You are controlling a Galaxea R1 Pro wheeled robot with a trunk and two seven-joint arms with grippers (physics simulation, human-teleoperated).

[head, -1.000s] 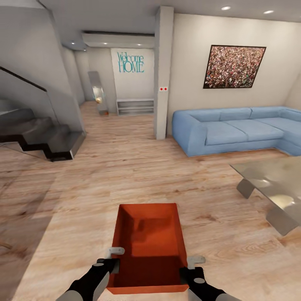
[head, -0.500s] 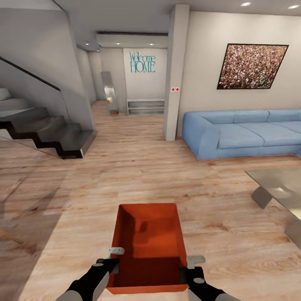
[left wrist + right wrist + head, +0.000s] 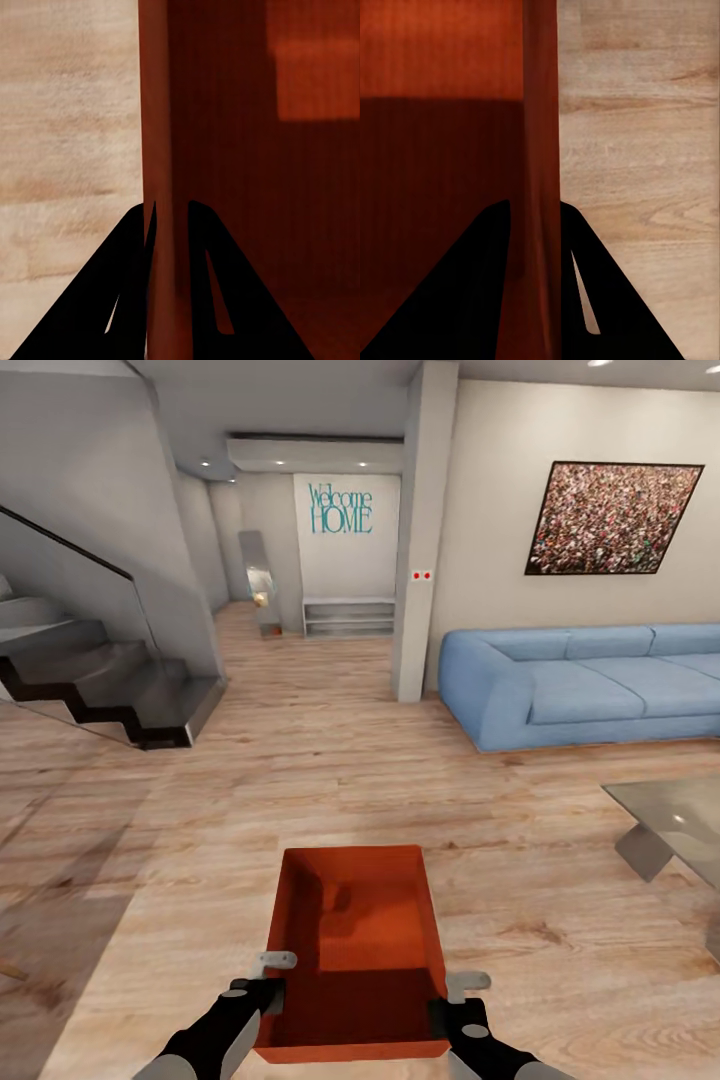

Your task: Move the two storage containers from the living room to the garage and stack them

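Carrying one storage container (image 3: 355, 950) through the living room, garage-bound.
Left gripper (image 3: 171, 217) and right gripper (image 3: 536, 214) each pinch a side wall; next, steer out.

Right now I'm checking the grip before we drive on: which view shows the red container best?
The head view: the whole storage container shows, open-topped, held between the left gripper and right gripper. Each wrist view shows just one thin wall pinched between dark fingers.
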